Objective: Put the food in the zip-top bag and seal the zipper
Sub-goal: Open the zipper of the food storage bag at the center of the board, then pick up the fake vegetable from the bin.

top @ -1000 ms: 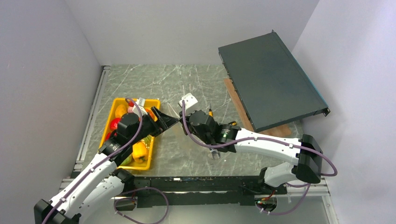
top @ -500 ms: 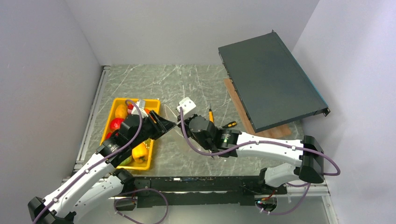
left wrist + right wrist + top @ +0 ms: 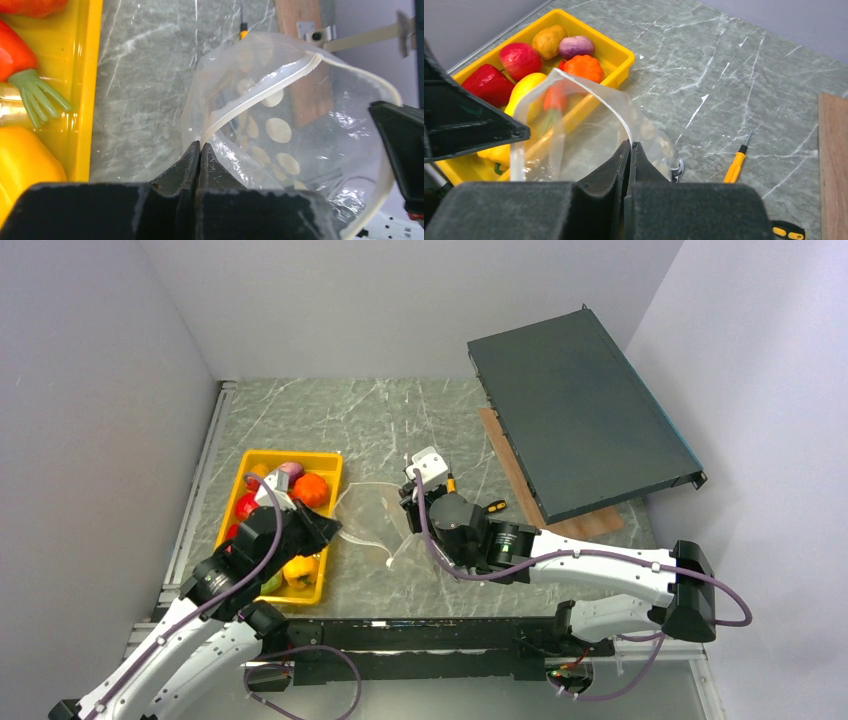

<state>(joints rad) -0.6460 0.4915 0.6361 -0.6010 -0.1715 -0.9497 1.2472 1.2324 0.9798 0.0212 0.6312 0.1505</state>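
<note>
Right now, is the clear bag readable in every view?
Top external: the floppy clear plastic zip-top bag nearly vanishes against the grey marble table. Left wrist: crisp, small glare patches. Right wrist: crisp, the yellow plastic tray showing through it.

zip-top bag (image 3: pixel 320 150): showing clear, white dots
zipper (image 3: pixel 260 91): showing white
tray (image 3: pixel 616 52): showing yellow
surface (image 3: pixel 724 60): showing grey-green, white veins

Zip-top bag (image 3: pixel 325 165): clear, glossy plastic film. Tray (image 3: pixel 90 75): smooth yellow plastic. Tabletop (image 3: pixel 330 420): grey, veined stone finish.
</note>
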